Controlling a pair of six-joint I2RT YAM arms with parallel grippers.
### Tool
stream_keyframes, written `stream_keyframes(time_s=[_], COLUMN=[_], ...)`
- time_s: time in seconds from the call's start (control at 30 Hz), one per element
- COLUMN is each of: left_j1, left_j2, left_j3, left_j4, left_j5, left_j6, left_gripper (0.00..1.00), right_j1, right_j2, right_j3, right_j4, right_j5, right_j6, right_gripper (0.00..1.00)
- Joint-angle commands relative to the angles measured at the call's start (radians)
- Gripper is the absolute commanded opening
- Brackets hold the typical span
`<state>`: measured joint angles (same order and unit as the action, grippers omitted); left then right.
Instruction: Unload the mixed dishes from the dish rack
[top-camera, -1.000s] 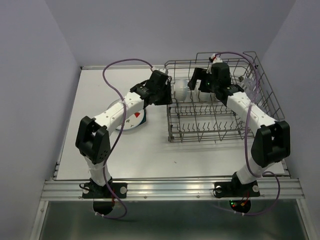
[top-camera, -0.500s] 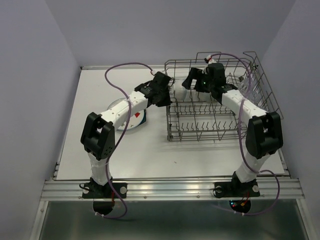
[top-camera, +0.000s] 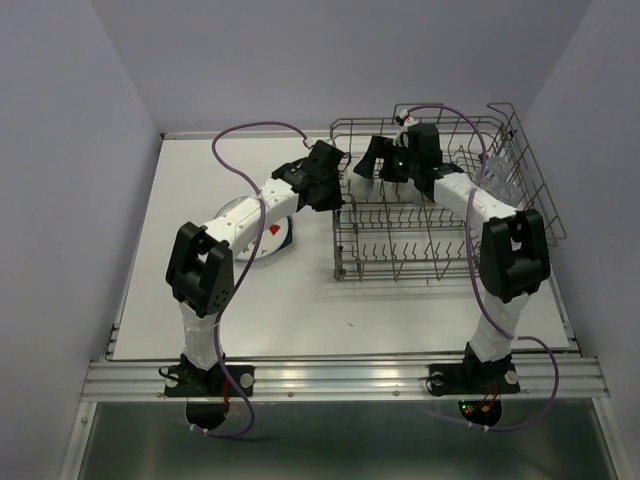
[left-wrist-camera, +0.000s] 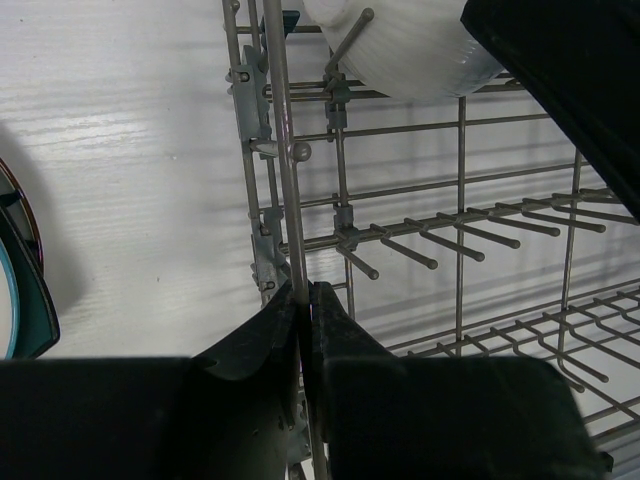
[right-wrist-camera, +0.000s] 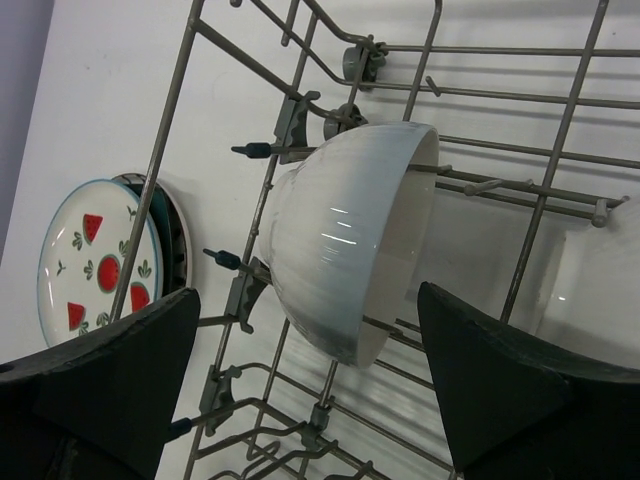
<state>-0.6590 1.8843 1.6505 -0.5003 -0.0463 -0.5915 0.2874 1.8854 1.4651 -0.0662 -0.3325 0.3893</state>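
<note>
The grey wire dish rack (top-camera: 440, 215) stands on the right half of the table. A small white bowl (right-wrist-camera: 350, 240) rests tilted on its tines in the rack's far left corner (top-camera: 359, 183); it also shows in the left wrist view (left-wrist-camera: 400, 50). My right gripper (right-wrist-camera: 308, 300) is open, one finger on each side of the bowl, not touching it (top-camera: 372, 165). My left gripper (left-wrist-camera: 303, 295) is shut on the rack's left rim wire (top-camera: 337, 197). The strawberry plate (top-camera: 262, 238) lies on the teal plate (top-camera: 287, 236) left of the rack.
The plates also show in the right wrist view, strawberry plate (right-wrist-camera: 95, 260) over the teal one (right-wrist-camera: 172, 235). Something clear, perhaps a glass (top-camera: 497, 165), sits at the rack's taller right side. The rack's tines (left-wrist-camera: 440, 235) stand below both grippers.
My right arm has swung left across the rack, and its open fingers now flank the white bowl. My left gripper has stayed at the rack's left rim.
</note>
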Motion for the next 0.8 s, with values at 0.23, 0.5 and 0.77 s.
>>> stream_keyframes(time_s=[0.23, 0.5, 0.77], left_j1=[-0.001, -0.002, -0.001], left_j2=[-0.002, -0.008, -0.001], left_j3=[0.031, 0.022, 0.015], left_j4=[0.005, 0.009, 0.023], left_j5=[-0.018, -0.007, 0.005], left_j6=[0.065, 0.062, 0.055], left_gripper=[0.04, 0.04, 0.04], right_j1=[-0.019, -0.037, -0.068], right_j2=[0.092, 0.144, 0.181], right_j3=[0.08, 0.078, 0.063], right_j4=[0.054, 0.127, 0.201], right_j5=[-0.149, -0.255, -0.361], right_j6=[0.075, 0.135, 0.192], right_gripper=[0.79, 0.55, 0.28])
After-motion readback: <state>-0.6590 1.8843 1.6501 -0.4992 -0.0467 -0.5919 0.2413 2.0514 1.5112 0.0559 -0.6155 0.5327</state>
